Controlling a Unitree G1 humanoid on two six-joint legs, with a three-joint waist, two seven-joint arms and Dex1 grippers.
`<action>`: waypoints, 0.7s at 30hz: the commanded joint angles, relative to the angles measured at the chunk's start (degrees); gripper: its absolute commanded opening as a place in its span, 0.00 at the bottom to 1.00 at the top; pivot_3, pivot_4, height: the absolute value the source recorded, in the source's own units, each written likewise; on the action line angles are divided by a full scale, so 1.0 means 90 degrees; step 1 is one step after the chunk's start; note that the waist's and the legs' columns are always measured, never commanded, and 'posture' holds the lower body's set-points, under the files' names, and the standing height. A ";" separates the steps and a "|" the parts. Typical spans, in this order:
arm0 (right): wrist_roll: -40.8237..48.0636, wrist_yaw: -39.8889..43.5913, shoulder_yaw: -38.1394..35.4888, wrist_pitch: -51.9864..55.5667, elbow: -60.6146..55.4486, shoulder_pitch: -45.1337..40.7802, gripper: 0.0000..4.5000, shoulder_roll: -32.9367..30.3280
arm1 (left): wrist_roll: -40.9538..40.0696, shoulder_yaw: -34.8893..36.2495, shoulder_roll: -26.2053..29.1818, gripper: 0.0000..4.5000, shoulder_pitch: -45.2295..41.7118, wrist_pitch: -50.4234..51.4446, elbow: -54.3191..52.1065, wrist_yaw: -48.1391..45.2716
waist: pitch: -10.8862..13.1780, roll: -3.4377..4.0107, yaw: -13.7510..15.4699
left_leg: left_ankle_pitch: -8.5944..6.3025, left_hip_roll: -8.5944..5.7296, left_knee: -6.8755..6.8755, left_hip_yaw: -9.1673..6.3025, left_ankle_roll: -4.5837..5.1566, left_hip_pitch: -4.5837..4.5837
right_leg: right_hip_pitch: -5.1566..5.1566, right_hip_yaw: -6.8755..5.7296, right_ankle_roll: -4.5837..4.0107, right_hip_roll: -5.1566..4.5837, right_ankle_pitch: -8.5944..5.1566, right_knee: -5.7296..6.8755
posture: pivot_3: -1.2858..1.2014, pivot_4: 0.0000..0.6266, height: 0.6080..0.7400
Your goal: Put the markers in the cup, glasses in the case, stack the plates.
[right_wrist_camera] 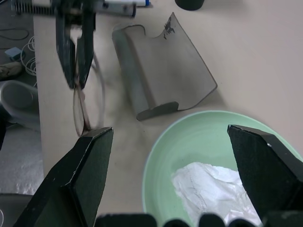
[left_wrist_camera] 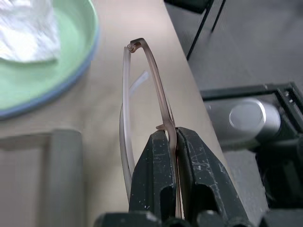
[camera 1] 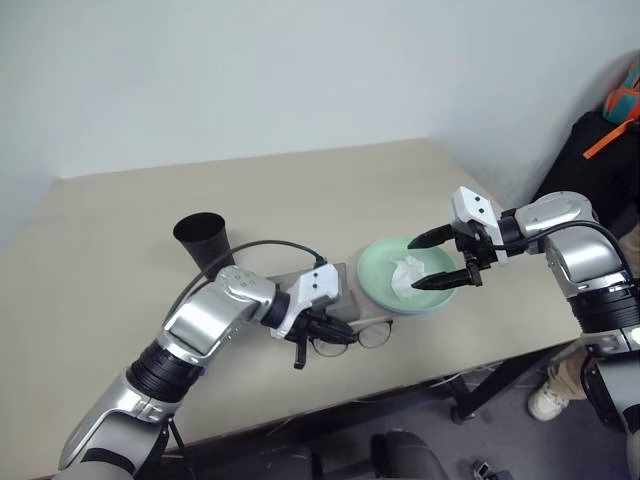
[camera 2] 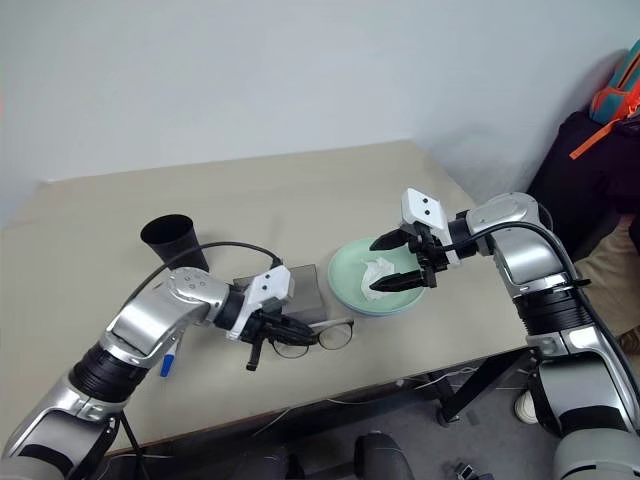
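My left gripper is closed on the glasses, pinching the thin frame between both fingers near the front edge of the table. From above, my wrist covers part of the frame. The grey case lies open just behind. The mint green plate sits on the light blue one, with white tissue in it. My right gripper hangs wide open above this plate. The cup stands well apart, with free tabletop behind it.
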 commanded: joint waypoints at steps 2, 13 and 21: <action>0.0039 0.0000 -0.0090 -0.0114 -0.0040 -0.0164 0.93 0.0018 | -0.0320 0.0398 0.0227 0.01 -0.0467 -0.0042 0.0353 -0.0412 | 0.0000 0.0000 0.0001 | 0.0000 0.0000 0.0000 0.0000 0.0000 -0.0001 | 0.0000 -0.0001 0.0000 0.0001 0.0000 0.0000 | 0.52 0.00 0.99; 0.0011 0.0000 -0.0096 -0.0143 0.0009 -0.0186 0.93 0.0048 | 0.0532 0.0186 0.0073 0.01 -0.1476 -0.1833 0.3202 -0.1137 | 0.0000 0.0000 0.0005 | 0.0000 -0.0004 0.0003 0.0006 0.0001 -0.0008 | -0.0001 0.0000 0.0000 0.0002 0.0000 0.0000 | 0.52 0.00 0.99; 0.0031 -0.0038 -0.0137 -0.0091 -0.0099 -0.0121 0.93 0.0018 | 0.1107 0.0206 -0.0304 0.01 -0.1675 -0.3055 0.4551 -0.1344 | 0.0000 0.0000 0.0003 | -0.0003 -0.0009 0.0002 0.0010 0.0004 -0.0024 | -0.0012 0.0000 0.0002 0.0005 0.0002 0.0002 | 0.52 0.00 0.99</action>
